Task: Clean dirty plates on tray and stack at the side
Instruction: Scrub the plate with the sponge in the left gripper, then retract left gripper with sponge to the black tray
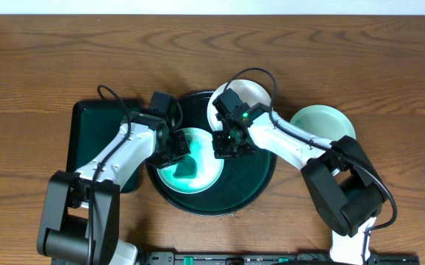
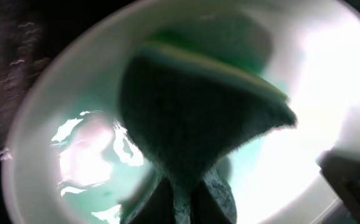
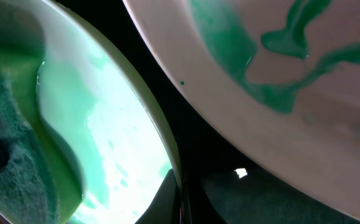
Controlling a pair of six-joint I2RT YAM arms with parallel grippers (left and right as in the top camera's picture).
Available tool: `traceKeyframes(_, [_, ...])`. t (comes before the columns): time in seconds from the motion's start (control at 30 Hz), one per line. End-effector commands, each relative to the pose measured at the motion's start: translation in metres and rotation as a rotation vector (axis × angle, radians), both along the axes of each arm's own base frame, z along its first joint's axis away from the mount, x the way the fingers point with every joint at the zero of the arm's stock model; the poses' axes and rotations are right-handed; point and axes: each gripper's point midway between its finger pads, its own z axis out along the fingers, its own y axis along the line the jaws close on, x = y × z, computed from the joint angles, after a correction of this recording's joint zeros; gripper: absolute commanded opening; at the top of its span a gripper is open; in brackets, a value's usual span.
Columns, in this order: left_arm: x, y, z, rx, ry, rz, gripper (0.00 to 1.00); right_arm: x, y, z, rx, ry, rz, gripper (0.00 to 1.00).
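The black round tray lies at mid table. One plate, wet with teal smears, lies in it. My left gripper is shut on the teal-green sponge and presses it onto this plate. My right gripper is shut on the plate's right rim, which sits between its fingers. A second plate with green scribbles lies at the tray's back right. A third, pale mint plate rests on the table to the right of the tray.
A dark green rectangular tray lies to the left of the round tray, under my left arm. Bare wooden table surrounds the trays.
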Motion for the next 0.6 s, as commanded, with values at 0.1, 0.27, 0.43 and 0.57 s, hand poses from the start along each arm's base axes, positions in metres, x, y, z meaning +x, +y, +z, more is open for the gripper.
traceKeyframes(0.1, [0.013,-0.038,0.009,-0.236,-0.116,-0.21,0.07,0.007,-0.002,-0.001,0.0,0.007,-0.026,0.01])
traceKeyframes(0.27, [0.024,0.023,-0.01,0.083,-0.103,-0.024,0.07,0.007,-0.002,-0.001,0.0,0.007,-0.026,0.01])
traceKeyframes(0.43, [-0.003,0.07,-0.015,0.327,0.011,0.126,0.07,0.007,-0.002,-0.001,0.0,0.007,-0.026,0.01])
traceKeyframes(0.57, [-0.027,0.059,-0.016,0.276,0.11,0.11,0.07,0.007,-0.002,-0.001,0.0,0.007,-0.026,0.01])
